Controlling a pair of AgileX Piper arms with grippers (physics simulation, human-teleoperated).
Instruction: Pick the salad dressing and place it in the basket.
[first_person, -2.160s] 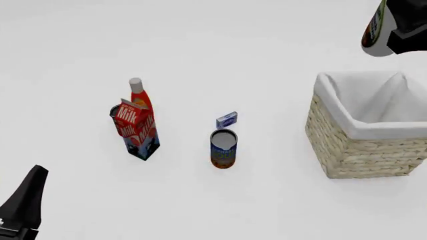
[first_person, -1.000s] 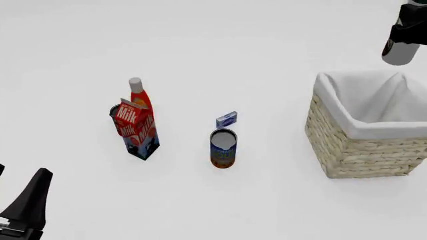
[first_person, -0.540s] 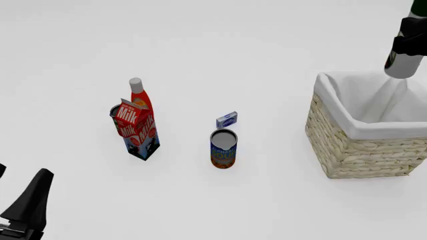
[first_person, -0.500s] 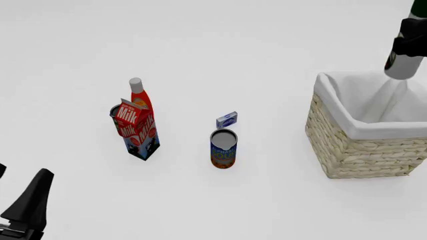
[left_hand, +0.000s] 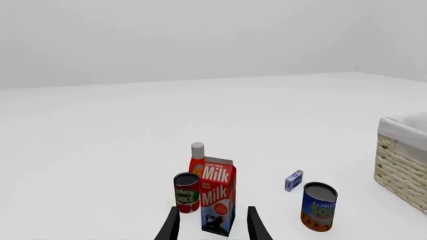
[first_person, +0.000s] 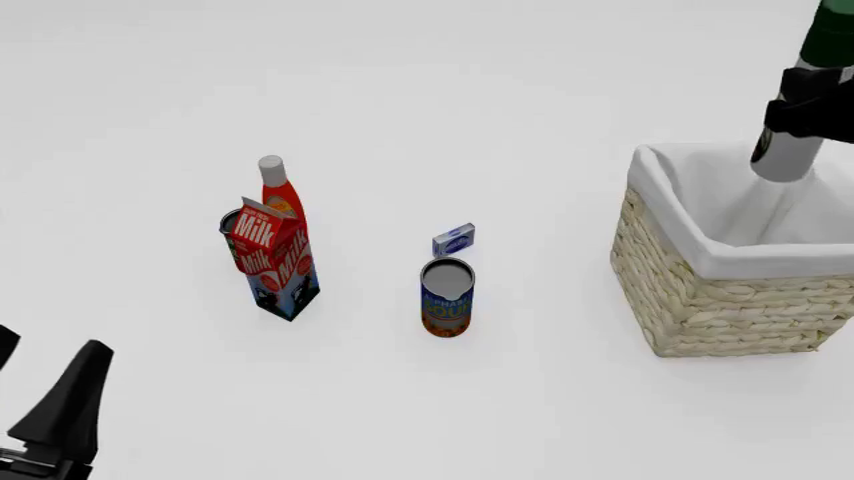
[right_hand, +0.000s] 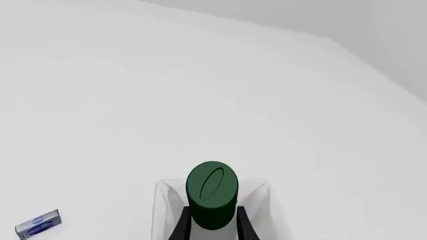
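Observation:
The salad dressing (first_person: 785, 155) hangs upright over the far side of the basket (first_person: 721, 300), its pale base level with the white liner's rim. My right gripper (first_person: 803, 108) is shut on the bottle's upper part. In the right wrist view the dark green cap (right_hand: 212, 185) fills the space between the black fingers (right_hand: 180, 226), with the basket liner (right_hand: 163, 200) below it. The bottle's label is hidden. My left gripper (first_person: 60, 420) sits low at the near left, open and holding nothing, far from the basket; its fingers (left_hand: 170, 227) frame the milk carton (left_hand: 217, 195).
A milk carton (first_person: 274, 262), a red bottle with a white cap (first_person: 276, 185) and a tomato sauce can (left_hand: 187, 192) stand clustered at centre left. A blue can (first_person: 447, 297) and a small blue box (first_person: 454, 240) sit mid-table, left of the basket.
The right gripper has carried the salad dressing down and slightly left, from high above the basket's far right corner to just over its opening, keeping it upright. The left arm barely moved.

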